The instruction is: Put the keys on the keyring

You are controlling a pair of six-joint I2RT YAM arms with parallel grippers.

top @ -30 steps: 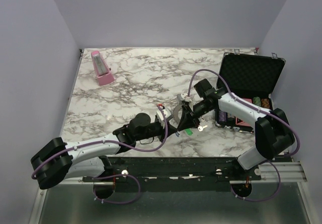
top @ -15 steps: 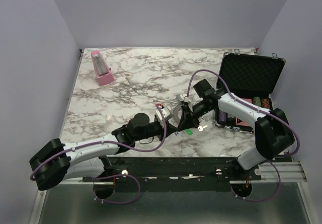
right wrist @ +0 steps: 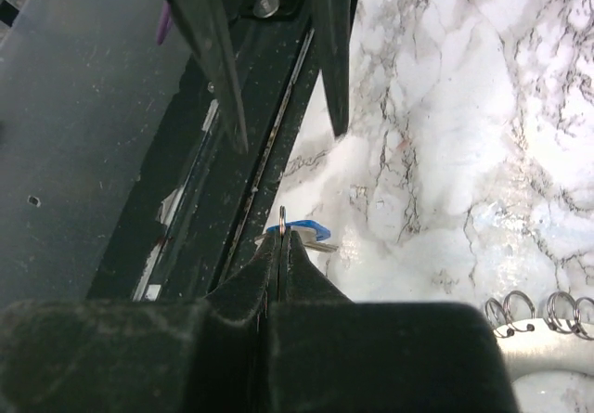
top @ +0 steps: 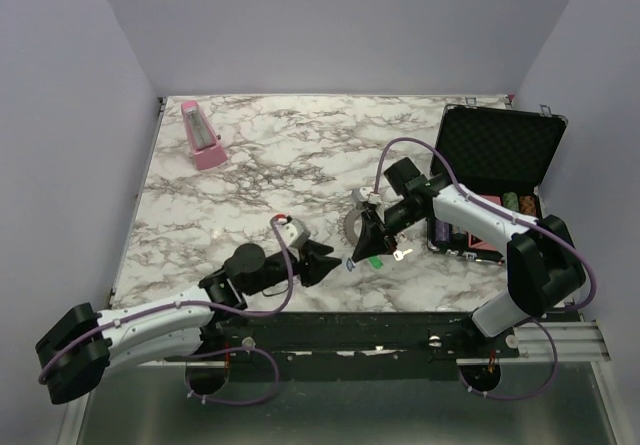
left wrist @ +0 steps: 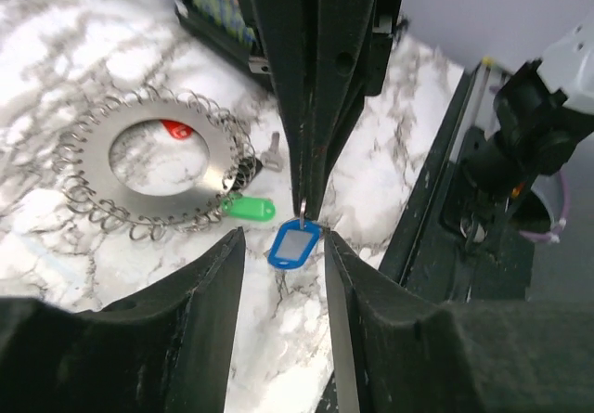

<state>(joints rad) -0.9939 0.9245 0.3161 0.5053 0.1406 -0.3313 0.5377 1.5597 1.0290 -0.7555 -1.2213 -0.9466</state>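
A: Where do we stand?

B: Our right gripper is pinched fully together on the small wire eye of the blue key, which is held at the tips well above the table. It does not touch the marble. Our left gripper stands about half open with nothing in it, its fingers either side of the blue key but apart from it.

A: And the keyring?

B: It lies flat on the table below the right gripper, free of both grippers. The green key lies at its rim and the red key shows in its hole.

A: What do we worry about?

B: The hold, mostly. We grip only a thin wire eye, so the key can swing or twist and miss one of the loops on the rim. With nothing pinning the keyring, we judge that a push from the key would slide it away rather than thread it.

A: Anything else?

B: If our left gripper comes in to steady the ring, its fingers could knock the held key or sweep the green one off the rim. The two grippers work very near each other, so they may also collide.
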